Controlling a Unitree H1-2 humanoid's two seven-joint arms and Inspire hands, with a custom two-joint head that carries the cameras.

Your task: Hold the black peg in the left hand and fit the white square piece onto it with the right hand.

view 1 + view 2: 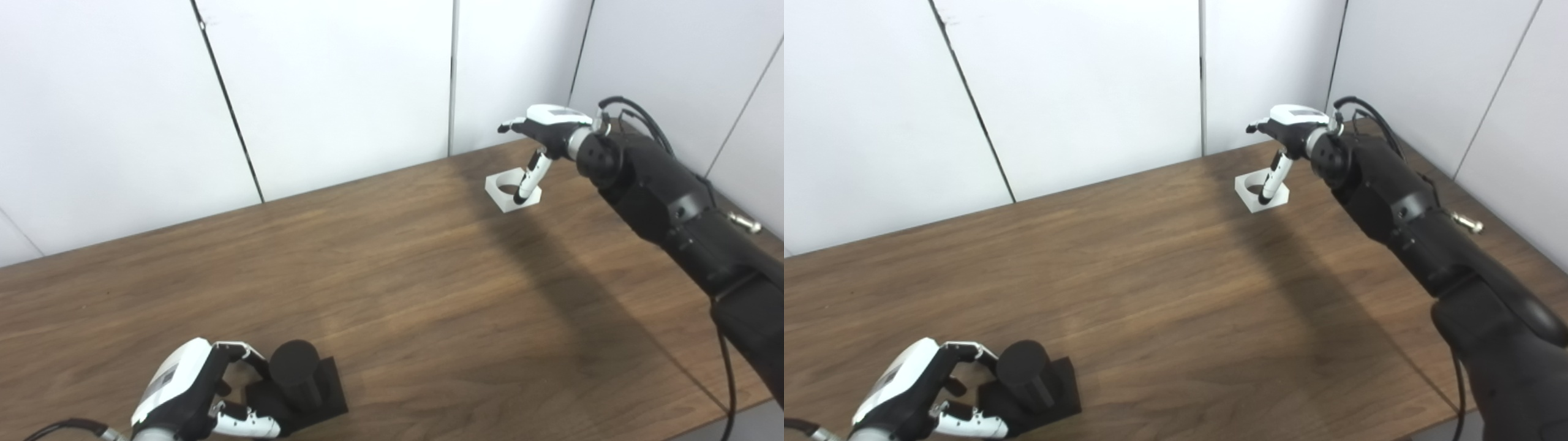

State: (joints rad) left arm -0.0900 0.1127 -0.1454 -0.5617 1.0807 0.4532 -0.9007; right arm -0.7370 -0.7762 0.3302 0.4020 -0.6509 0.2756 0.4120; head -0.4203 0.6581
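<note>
Black peg stands upright on its black square base at bottom left of frame, near the front edge of the wooden worktop. Left hand sits at the peg's left side, fingers curled round toward the base & post, thumb reaching in low along the base's front edge. Looks like contact w/ the base, but can't tell if it's a firm grasp yet; peg still rests on the worktop.

White square piece w/ round hole lies flat at upper right, near the back edge of the worktop by the white wall panels. Right hand hangs over it, palm down; one digit points down w/ its dark tip at or in the hole, the rest spread forward, released, not holding anything. Piece & peg are well apart, opposite corners of the worktop.

View diffs: right eye view shows more of the right forearm & less of the left hand, cut at the bottom edge; left eye view shows the left hand's white back more fully, w/ a small grey label there, txt too small to read. Same on the right hand's label.
</note>
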